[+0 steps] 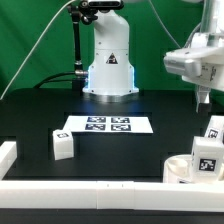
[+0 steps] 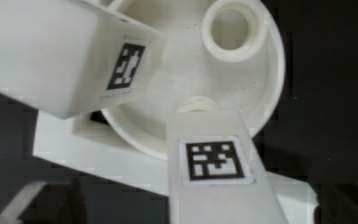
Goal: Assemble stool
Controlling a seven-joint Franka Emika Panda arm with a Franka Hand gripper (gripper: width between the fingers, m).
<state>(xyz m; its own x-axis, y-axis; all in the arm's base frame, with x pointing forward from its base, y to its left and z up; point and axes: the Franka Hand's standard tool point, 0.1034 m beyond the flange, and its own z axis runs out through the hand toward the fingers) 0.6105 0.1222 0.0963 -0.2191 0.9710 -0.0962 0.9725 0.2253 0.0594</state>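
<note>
The stool's round white seat (image 1: 184,170) lies at the exterior view's lower right, with tagged block legs (image 1: 207,156) standing on it. One loose leg (image 1: 62,145) lies on the black table at the left. My gripper (image 1: 205,97) hangs just above the seat's far leg (image 1: 213,128), apart from it. In the wrist view the seat (image 2: 179,60) fills the frame, showing an open hole (image 2: 234,30) and two tagged legs (image 2: 126,60). The nearer leg (image 2: 211,160) runs down between my jaws. My gripper (image 2: 197,204) looks open and holds nothing; its fingers barely show at the frame's corners.
The marker board (image 1: 108,125) lies flat in front of the robot base (image 1: 108,60). Long white border rails run along the front (image 1: 80,190) and the left (image 1: 6,155) of the table.
</note>
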